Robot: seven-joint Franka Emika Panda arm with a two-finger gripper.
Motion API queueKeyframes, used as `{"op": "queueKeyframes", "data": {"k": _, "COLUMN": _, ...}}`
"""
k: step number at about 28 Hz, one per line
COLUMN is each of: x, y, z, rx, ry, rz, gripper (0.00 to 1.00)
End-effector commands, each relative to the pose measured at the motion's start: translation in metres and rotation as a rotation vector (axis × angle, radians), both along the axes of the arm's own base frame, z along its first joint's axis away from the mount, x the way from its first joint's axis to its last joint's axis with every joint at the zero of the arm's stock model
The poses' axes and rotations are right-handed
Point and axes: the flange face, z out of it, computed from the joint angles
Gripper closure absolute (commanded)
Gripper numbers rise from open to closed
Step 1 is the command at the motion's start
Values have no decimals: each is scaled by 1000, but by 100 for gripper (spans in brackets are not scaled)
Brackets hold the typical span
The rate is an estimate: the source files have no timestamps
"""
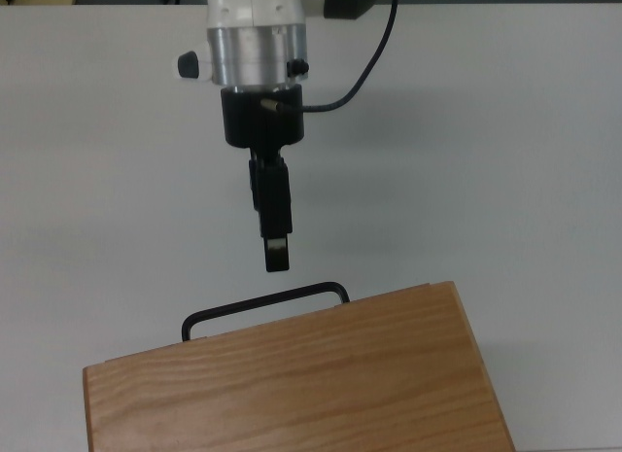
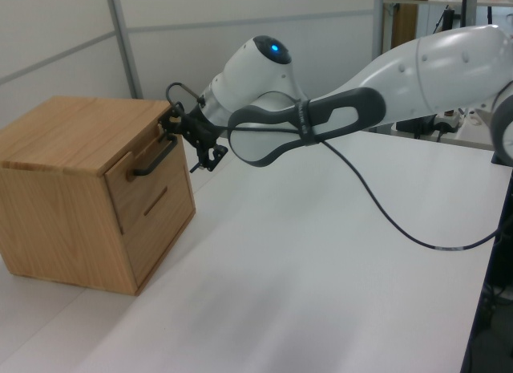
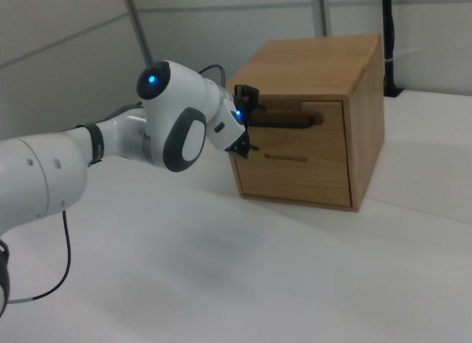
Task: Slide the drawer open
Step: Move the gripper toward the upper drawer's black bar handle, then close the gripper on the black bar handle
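1. One wooden cabinet [image 2: 72,188] stood on the white table [image 2: 321,261]; its upper drawer [image 3: 299,122] sat shut, contents hidden.
2. Gripper [image 1: 276,255] hovered just before the drawer's handle [image 1: 264,306], fingers apart.

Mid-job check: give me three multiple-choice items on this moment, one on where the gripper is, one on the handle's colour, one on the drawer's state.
1. Where is the gripper?
A. Just short of the bar handle, over the white table
B. Above the cabinet top
C. At the table's far edge

2. What colour is the bar handle?
A. Silver
B. Black
C. White

3. What state is the drawer in?
A. Pulled fully out
B. Removed
C. Closed

Answers: 1 A, the top view shows a strip of table between fingertips and handle. 2 B, it is a thin black bar in every view. 3 C, its front sits level with the cabinet face in the left view.
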Motion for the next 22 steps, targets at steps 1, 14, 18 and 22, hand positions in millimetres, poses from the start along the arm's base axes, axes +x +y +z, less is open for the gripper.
{"op": "queueKeyframes", "data": {"k": 1, "x": 15, "y": 1, "z": -9, "rx": -2, "ry": -60, "rz": 9, "gripper": 0}}
{"op": "queueKeyframes", "data": {"k": 14, "x": 18, "y": 3, "z": -20, "rx": -72, "ry": -54, "rz": 60, "gripper": 77}}
{"op": "queueKeyframes", "data": {"k": 18, "x": 18, "y": 6, "z": -23, "rx": -101, "ry": -53, "rz": 74, "gripper": 78}}
{"op": "queueKeyframes", "data": {"k": 22, "x": 21, "y": 6, "z": -33, "rx": -113, "ry": -40, "rz": 81, "gripper": 80}}
